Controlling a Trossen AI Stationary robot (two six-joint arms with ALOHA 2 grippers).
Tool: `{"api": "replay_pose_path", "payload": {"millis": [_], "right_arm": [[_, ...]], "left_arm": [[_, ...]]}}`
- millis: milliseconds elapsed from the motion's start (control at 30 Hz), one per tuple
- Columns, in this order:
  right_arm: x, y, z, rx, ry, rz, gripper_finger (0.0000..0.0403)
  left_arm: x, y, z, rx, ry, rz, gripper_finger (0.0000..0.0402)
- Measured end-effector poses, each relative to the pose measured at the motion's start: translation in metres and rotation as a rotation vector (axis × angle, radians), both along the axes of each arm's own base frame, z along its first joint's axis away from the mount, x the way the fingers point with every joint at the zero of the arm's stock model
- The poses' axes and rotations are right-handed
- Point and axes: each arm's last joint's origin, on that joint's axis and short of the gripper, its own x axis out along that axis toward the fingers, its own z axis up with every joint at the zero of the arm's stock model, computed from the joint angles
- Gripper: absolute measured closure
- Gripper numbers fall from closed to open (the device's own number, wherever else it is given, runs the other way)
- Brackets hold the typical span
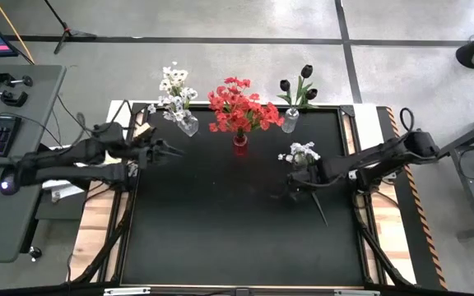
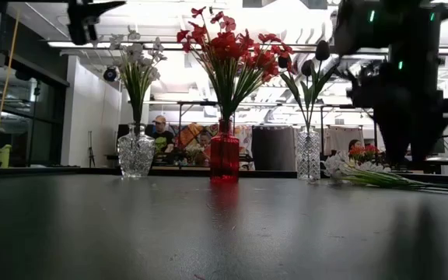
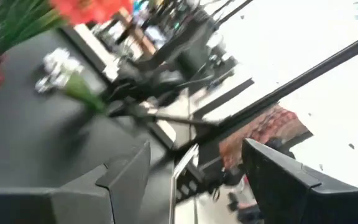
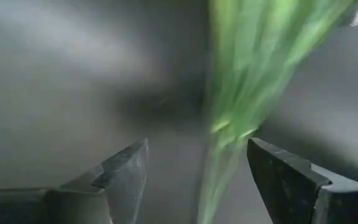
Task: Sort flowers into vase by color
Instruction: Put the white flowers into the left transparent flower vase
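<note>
At right of centre the right hand [image 1: 296, 186] hangs spread wide over the thin green stems of a white-blossomed artificial spray [image 1: 302, 153] lying on the matte black surface [image 1: 220, 222], while the left hand [image 1: 171, 151], also spread, holds nothing at upper left.

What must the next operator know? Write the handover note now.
Right gripper: jaws open, straddling the stem of the white flower lying on the table, not yet gripped.
Left gripper: jaws open, empty, waiting at the table's left edge.
Done: white flowers in the clear vase, red in the red vase, black in the right clear vase.
Left: lift the lying white flower into the white vase.
</note>
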Motion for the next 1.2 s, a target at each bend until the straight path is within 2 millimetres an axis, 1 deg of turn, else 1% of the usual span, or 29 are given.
{"api": "replay_pose_path", "payload": {"millis": [133,200,333,467,567,633,767,900,1000,1100,1200], "right_arm": [[-0.011,-0.031,-0.018,-0.041,0.068,-0.116,0.0140],[-0.014,-0.044,-0.021,-0.043,0.083,-0.129,0.0140],[-0.015,-0.063,-0.025,-0.044,0.065,-0.087,0.0140],[-0.022,-0.079,-0.030,-0.031,0.090,-0.134,0.0140],[-0.025,-0.084,-0.035,0.031,0.070,-0.162,0.0140],[-0.024,-0.085,-0.038,0.068,0.034,-0.149,0.0140],[-0.024,-0.085,-0.043,0.070,-0.002,-0.163,0.0140],[-0.024,-0.085,-0.044,0.070,-0.009,-0.169,0.0139],[-0.023,-0.085,-0.037,0.073,-0.012,-0.122,0.0139],[-0.018,-0.086,-0.021,0.062,-0.051,-0.077,0.0139],[-0.019,-0.086,-0.008,0.035,-0.043,-0.068,0.0139]], "left_arm": [[0.021,-0.015,-0.005,0.010,-0.065,-0.008,0.0161],[0.030,-0.025,-0.010,0.009,-0.035,-0.027,0.0161],[0.044,-0.046,-0.016,0.009,-0.020,-0.062,0.0161],[0.053,-0.064,-0.019,-0.022,-0.038,-0.072,0.0161],[0.057,-0.076,-0.017,-0.053,-0.084,-0.086,0.0161],[0.057,-0.083,-0.015,-0.067,-0.115,-0.091,0.0161],[0.057,-0.093,-0.011,-0.087,-0.164,-0.080,0.0161],[0.054,-0.098,-0.011,-0.092,-0.171,-0.057,0.0161],[0.053,-0.098,-0.009,-0.101,-0.189,-0.057,0.0161],[0.053,-0.098,-0.008,-0.101,-0.197,-0.056,0.0161],[0.053,-0.098,-0.008,-0.088,-0.200,-0.056,0.0161]]}}
